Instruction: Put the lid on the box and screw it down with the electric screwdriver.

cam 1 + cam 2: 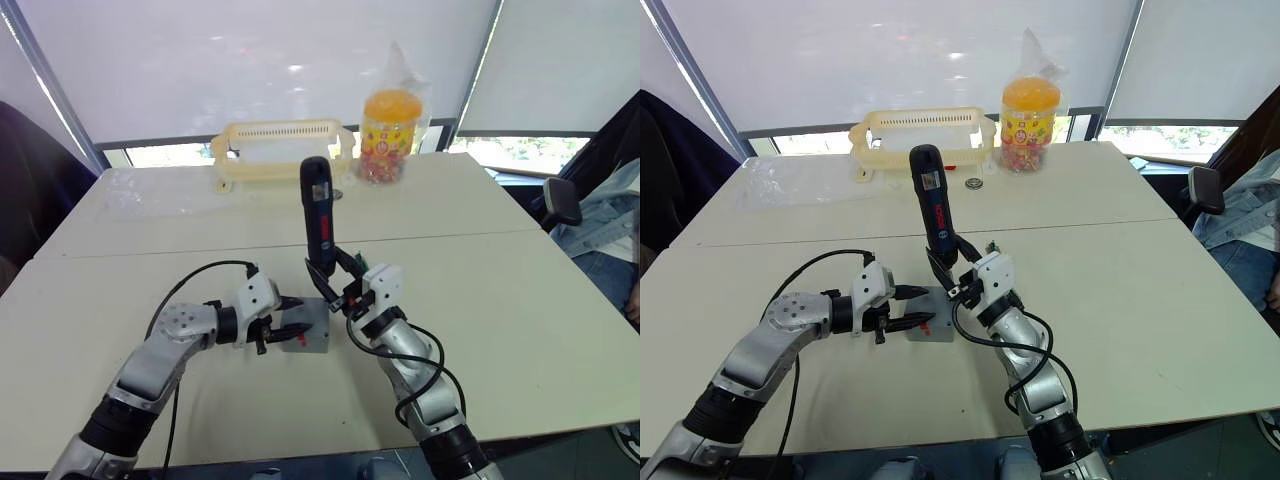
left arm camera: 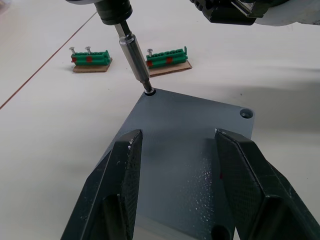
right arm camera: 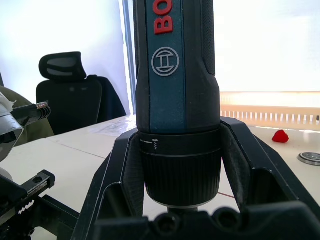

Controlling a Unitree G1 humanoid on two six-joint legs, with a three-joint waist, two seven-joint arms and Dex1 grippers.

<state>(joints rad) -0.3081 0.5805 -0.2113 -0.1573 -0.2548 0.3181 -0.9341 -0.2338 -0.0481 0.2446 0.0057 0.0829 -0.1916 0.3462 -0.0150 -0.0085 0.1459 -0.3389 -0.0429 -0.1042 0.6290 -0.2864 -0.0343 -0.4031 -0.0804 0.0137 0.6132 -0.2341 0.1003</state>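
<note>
The grey box sits on the near table with the flat grey lid lying on top of it. My left gripper reaches in from the left, open, its two black fingers spread just over the lid. The right gripper is shut on the electric screwdriver, held nearly upright. Its metal bit stands in the hole at one far corner of the lid. Another corner hole shows a recessed ring.
Two green screw holders on cardboard lie on the table beyond the box. At the far table edge stand a cream basket and a jar of sweets. Clear plastic lies far left. An office chair is at right.
</note>
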